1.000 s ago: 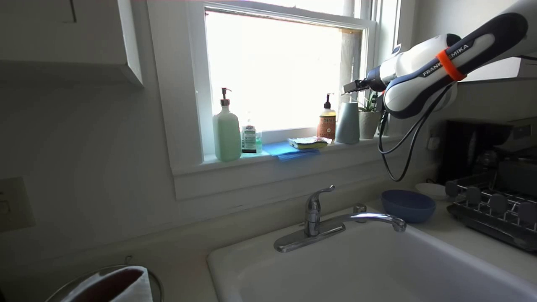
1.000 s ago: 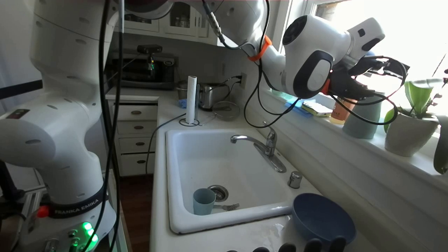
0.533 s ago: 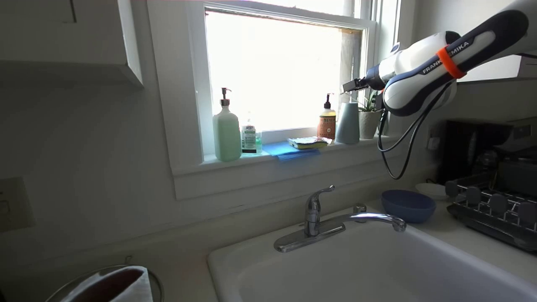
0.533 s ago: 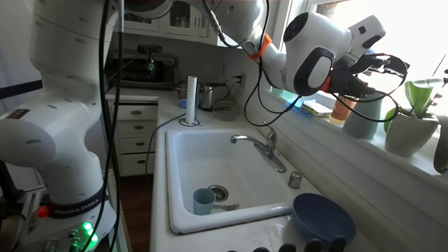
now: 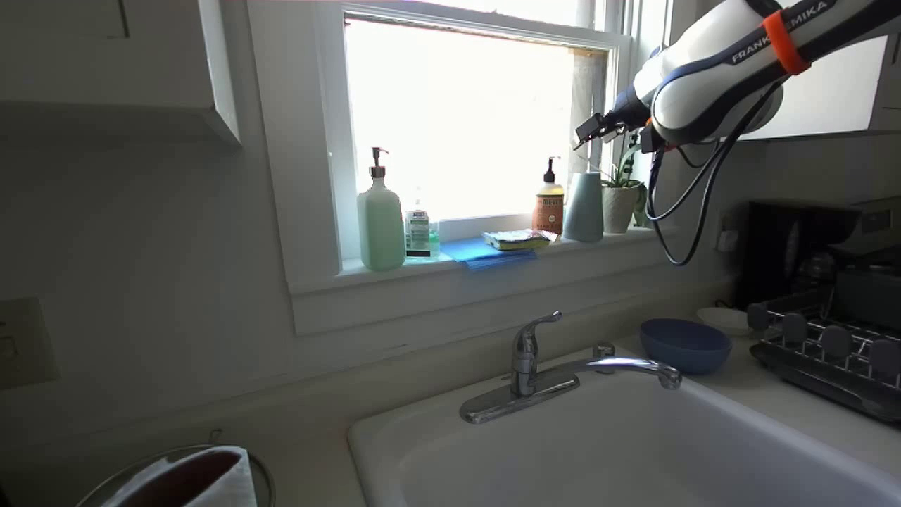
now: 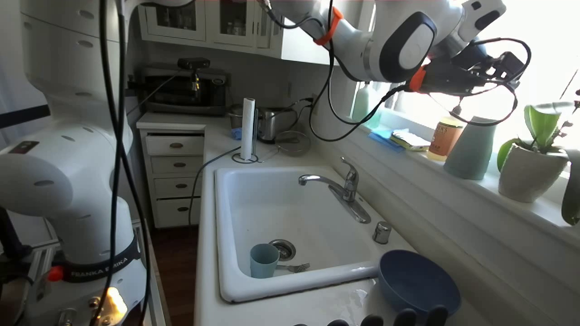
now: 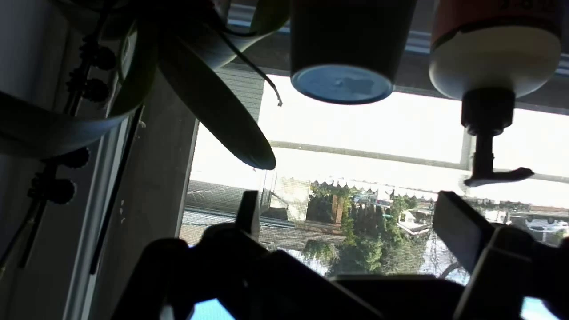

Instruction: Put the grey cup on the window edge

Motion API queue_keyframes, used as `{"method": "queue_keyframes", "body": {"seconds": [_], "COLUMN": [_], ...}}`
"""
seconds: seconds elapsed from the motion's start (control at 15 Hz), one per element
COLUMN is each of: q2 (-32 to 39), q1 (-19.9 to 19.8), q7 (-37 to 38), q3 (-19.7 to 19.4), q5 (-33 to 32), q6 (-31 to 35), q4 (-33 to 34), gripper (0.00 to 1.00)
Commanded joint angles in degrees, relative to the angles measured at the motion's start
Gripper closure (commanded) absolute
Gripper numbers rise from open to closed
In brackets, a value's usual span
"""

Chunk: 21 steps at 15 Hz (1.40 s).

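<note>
The grey cup (image 5: 583, 208) stands upside down on the white window edge (image 6: 491, 183), between the orange soap bottle and the potted plant. It also shows in an exterior view (image 6: 470, 150). In the wrist view, where the scene stands upside down, the closed base of the cup (image 7: 341, 84) faces the camera and its mouth end is out of frame. My gripper (image 7: 349, 213) is open and empty, with its fingers wide apart. In an exterior view the gripper (image 5: 588, 134) hangs above the cup, apart from it.
An orange soap bottle (image 5: 548, 208), a yellow sponge (image 5: 519, 241), a green pump bottle (image 5: 381, 225) and a plant pot (image 6: 528, 172) stand on the sill. Plant leaves (image 7: 218, 102) reach near the gripper. A pale blue-green cup (image 6: 264, 261) and fork lie in the sink (image 6: 272, 199).
The arm has risen and drawn back slightly, and the gripper has tilted more downward. The grey cup has not moved. The base light has turned from green to yellow.
</note>
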Motion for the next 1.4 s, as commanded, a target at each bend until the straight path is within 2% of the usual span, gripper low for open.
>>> {"method": "queue_keyframes", "body": {"seconds": [0.0,0.13,0.4,0.47,0.53,0.6,0.67,0.8,0.93,1.13,1.27,1.33], "q2": [-3.56,-4.55,-6.36,-6.67,-6.59,-6.83,-6.69,-6.51,-6.43,-6.25,-6.73,-6.84], "q1": [2.64,4.12,5.24,5.41,8.48,6.4,9.33,10.27,11.16,11.88,11.01,10.73], "q7": [2.81,6.81,12.6,13.15,12.37,12.59,11.94,11.71,12.3,13.79,14.49,12.64], "q3": [-4.2,-6.38,-6.51,-6.04,-8.64,-5.8,-8.27,-8.42,-8.69,-9.11,-8.09,-8.04], "q5": [-4.03,-8.06,-14.2,-14.57,-13.46,-13.4,-12.3,-11.81,-12.22,-13.36,-13.99,-12.33], "q6": [-10.9,-16.25,-32.06,-36.53,-41.09,-45.04,-49.06,-54.91,-58.84,-60.89,-59.15,-58.85], "q4": [1.9,3.86,8.28,9.32,10.92,11.81,13.39,15.6,17.21,18.8,18.17,17.19], "gripper": [0.0,0.0,0.0,0.0,0.0,0.0,0.0,0.0,0.0,0.0,0.0,0.0]}}
